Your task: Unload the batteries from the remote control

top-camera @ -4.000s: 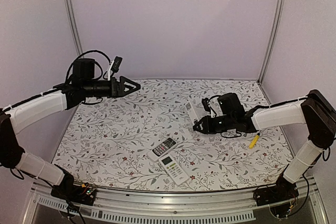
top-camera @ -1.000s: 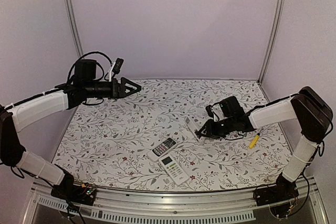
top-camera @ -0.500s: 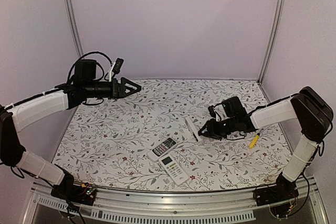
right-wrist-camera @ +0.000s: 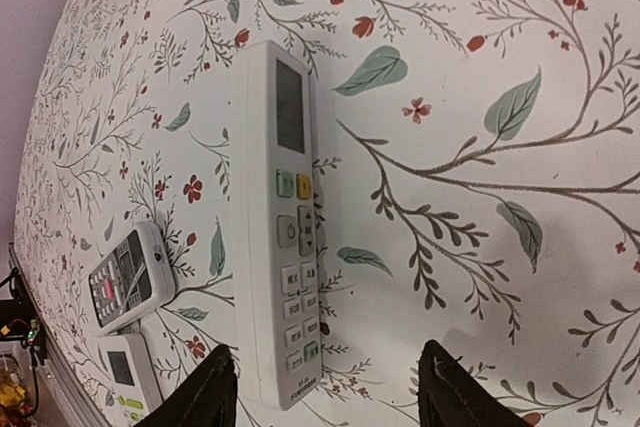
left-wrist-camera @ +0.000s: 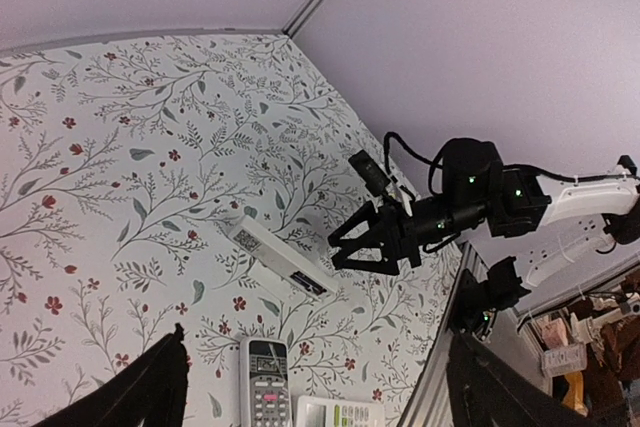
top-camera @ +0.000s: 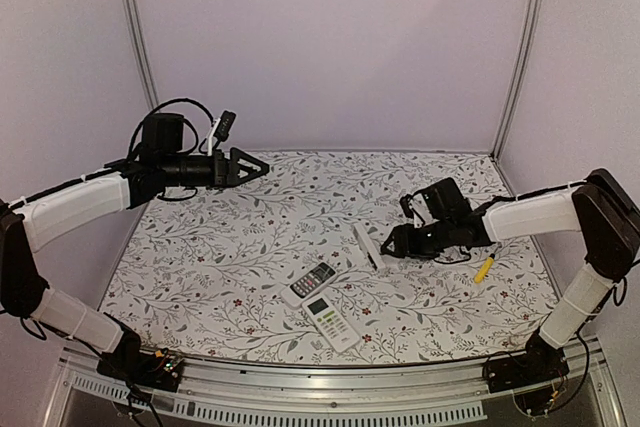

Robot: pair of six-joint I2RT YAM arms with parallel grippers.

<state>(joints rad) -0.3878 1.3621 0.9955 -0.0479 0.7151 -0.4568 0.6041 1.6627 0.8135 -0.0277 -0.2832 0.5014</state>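
The right gripper (right-wrist-camera: 330,347) is holding its two black fingers (right-wrist-camera: 205,392) apart and is clamping nothing. It is hovering low at the button end of a long white plastic remote control (right-wrist-camera: 285,227), which in the wrist view is standing just ahead of the opening between the fingers. This remote is standing on its long side edge on the floral-patterned table (top-camera: 230,247) with its small screen and its buttons facing sideways toward the right gripper. Its back faces away from that gripper and shows in the left wrist view, with the dark battery compartment at one end. Near the long remote, toward the robot, a shorter light grey remote with a dark button face (top-camera: 312,280) is lying. Just beside that one, nearer again to the robot, a white remote with a dark grey display (top-camera: 330,319) is lying. To the right of the long remote, past the right arm, a thin yellow-handled tool (top-camera: 484,268) is resting on the table. Far to the left of the long remote, the left gripper (top-camera: 262,164) is hanging high above the table, its fingers wide apart and empty.
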